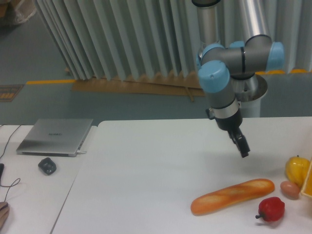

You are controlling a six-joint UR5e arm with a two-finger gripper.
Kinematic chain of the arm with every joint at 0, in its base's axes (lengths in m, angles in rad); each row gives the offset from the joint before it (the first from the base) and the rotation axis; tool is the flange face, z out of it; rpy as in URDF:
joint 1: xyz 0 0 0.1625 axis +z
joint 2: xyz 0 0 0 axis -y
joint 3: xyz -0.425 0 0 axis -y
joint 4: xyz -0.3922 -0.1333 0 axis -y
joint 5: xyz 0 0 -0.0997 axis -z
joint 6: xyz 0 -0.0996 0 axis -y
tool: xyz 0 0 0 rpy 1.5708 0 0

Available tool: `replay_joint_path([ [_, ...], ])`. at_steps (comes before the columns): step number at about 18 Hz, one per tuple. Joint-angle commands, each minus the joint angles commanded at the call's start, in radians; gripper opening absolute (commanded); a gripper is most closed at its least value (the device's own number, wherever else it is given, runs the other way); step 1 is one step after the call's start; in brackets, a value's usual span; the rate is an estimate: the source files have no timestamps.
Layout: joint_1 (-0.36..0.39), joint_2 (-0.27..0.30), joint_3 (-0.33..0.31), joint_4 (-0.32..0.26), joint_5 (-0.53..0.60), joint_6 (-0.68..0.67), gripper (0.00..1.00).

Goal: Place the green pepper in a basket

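Nearest the camera, at the lower right of the white desk [146, 180], lies a red pepper [271, 209] with its dark stem pointing left. Just behind it a long golden baguette [233, 196] lies slantwise, its right end higher in the view. At that end sits a small brownish egg-shaped item [290, 189], and beside it, at the very right border of the view, a sliver of the yellow-orange basket [308, 183] shows as a slanted rim cut off by the frame. A glossy yellow pepper [297, 168] stands just behind the egg-shaped item, touching or nearly touching the basket's rim.

No green pepper can be seen anywhere on the desk.

The fingers [244, 151] hang above the desk, pointing down and to the right, well left of the basket and above the baguette's right half. They look dark and narrow, with nothing between them; whether they are apart or together cannot be told.

On the lower grey desk at left rest a dark computer mouse [47, 165] and, farther back, a closed silver laptop [55, 136].
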Motion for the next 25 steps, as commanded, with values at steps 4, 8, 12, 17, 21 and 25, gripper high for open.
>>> replay_joint_path([
  [4,-0.011,-0.003,0.0,0.032,-0.158,-0.023,1.0],
  [8,-0.009,-0.011,-0.009,0.037,-0.197,-0.045,1.0],
  [12,-0.006,-0.012,-0.026,0.037,-0.197,-0.046,1.0],
  [17,-0.005,-0.026,-0.029,0.037,-0.193,-0.048,1.0],
  [21,-0.002,-0.031,-0.029,0.041,-0.184,-0.043,0.83],
  [25,0.001,-0.023,-0.029,0.038,-0.117,-0.037,0.58],
])
